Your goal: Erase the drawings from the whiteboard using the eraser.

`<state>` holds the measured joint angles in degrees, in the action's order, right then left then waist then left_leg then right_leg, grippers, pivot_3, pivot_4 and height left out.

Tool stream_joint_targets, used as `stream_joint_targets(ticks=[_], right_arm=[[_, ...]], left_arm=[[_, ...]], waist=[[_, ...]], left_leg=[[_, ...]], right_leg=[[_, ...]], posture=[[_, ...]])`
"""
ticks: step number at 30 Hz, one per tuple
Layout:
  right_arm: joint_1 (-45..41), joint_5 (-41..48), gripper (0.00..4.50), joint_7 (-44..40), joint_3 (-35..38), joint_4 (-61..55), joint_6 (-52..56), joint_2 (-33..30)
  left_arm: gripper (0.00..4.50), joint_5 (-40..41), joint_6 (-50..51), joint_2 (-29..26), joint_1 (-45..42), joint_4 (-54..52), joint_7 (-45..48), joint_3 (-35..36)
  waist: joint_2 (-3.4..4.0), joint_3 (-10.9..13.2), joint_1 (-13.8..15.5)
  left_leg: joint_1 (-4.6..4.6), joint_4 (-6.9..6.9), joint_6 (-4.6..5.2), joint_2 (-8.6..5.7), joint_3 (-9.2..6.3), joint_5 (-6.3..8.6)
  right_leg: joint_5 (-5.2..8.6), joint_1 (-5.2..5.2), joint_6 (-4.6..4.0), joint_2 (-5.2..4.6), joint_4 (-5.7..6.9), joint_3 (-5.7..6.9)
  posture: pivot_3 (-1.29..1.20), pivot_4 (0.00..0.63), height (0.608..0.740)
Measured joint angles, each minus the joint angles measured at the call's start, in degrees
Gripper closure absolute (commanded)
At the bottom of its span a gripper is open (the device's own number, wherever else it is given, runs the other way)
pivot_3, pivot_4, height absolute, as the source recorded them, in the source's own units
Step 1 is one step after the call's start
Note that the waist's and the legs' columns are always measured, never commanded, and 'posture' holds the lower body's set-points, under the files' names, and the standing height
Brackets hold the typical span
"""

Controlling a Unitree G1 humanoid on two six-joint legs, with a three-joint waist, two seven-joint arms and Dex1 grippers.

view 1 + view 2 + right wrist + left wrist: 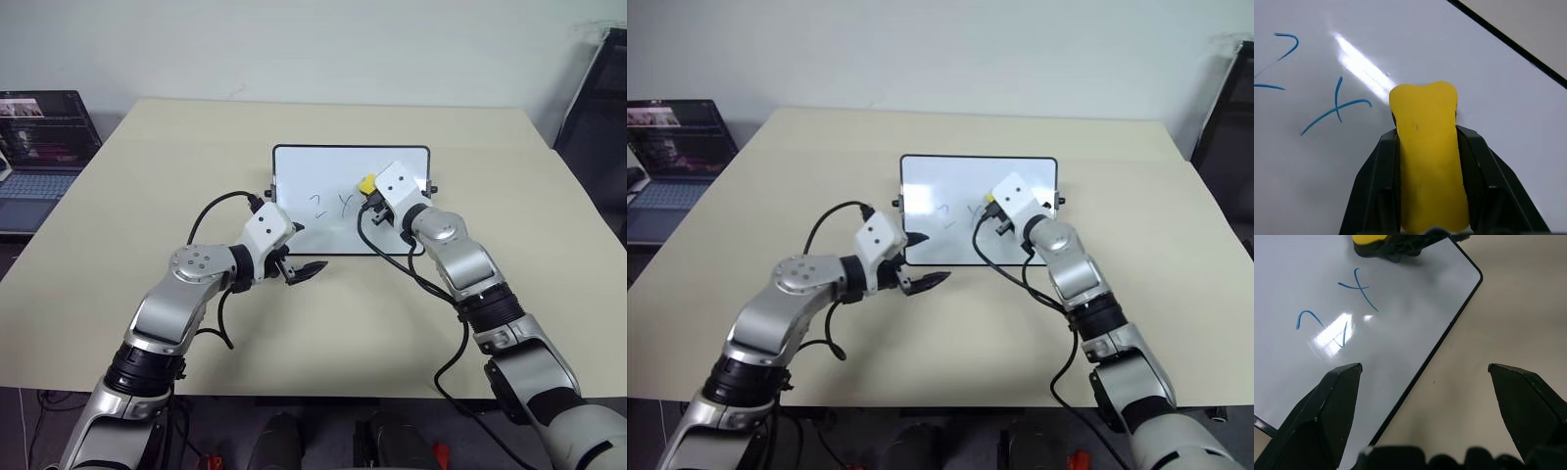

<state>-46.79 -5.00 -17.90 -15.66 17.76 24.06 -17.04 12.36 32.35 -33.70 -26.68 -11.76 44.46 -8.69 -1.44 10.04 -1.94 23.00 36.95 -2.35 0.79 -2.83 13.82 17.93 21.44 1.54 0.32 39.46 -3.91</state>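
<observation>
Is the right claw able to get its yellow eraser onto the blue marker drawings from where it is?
Probably yes: the right claw holds the yellow eraser over the white board, with bare board up to the blue drawings.

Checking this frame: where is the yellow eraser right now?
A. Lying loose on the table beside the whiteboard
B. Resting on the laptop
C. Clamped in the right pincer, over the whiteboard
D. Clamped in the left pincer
C: the right wrist view shows the eraser clamped between the right pincer's black fingers, over the whiteboard beside the drawings; the left pincer is open and holds nothing.
</observation>
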Motion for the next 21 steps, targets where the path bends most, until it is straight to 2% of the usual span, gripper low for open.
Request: stream_joint_targets(ticks=[11, 21], right_arm=[[7.64, -0.71, 3.3, -8.73, -1.31, -8.42, 5.92, -4.03], [1.6, -1.76, 3.3, -2.92, 2.85, -2.55, 4.3, -2.11]], left_arm=[[0.0, 0.07, 0.02, 0.34, 0.72, -0.14, -0.07, 0.01], [0.0, 0.0, -0.29, 1.2, 0.72, 0.0, 0.02, -0.09]], waist=[[-0.03, -0.02, -0.48], [-0.04, -0.01, -1.0]], left_leg=[[-0.23, 0.11, 0.05, -0.05, 0.0, -0.1], [-0.14, 0.03, 0.07, -0.09, -0.02, -0.19]], right_leg=[[0.0, -0.09, 0.0, 0.0, 0.45, -0.03], [-0.01, 0.0, 0.0, -0.02, 0.41, -0.02]], posture=[[0.0, 0.15, 0.74], [0.0, 0.15, 0.74]])
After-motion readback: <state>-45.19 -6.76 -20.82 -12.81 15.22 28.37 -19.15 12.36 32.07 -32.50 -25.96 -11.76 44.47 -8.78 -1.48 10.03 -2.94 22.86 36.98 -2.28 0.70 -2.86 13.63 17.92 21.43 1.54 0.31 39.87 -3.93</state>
